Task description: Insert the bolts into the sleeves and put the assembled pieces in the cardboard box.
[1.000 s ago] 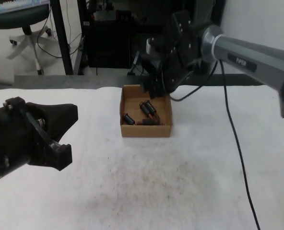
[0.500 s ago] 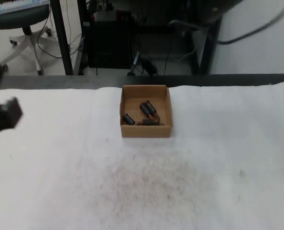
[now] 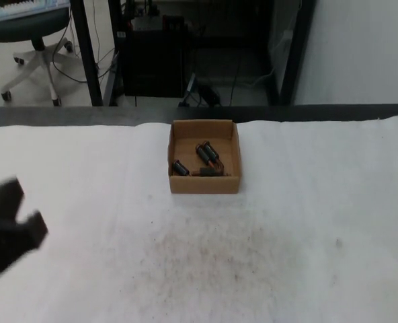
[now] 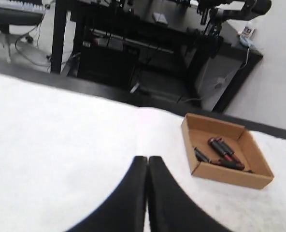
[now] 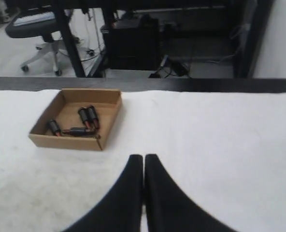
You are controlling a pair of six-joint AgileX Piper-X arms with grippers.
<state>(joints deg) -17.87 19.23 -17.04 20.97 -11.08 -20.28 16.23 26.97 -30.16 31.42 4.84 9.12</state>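
Left claw (image 4: 147, 162): we noted fingers pressed together, pinching nothing, over the white worktop (image 3: 286, 256).
Right claw (image 5: 143, 159): likewise closed and empty.
Cardboard box (image 3: 204, 184): stood at 12 o'clock on the worktop, apart from both claws.
Assembled pieces (image 3: 208, 153): four counted from the right wrist view, all inside the box.

A lab or office workroom. A wheeled office chair (image 3: 17, 27), black desk frames (image 3: 85, 47) and loose cables (image 3: 64, 50) stand behind the white-covered tabletop (image 3: 300, 222).
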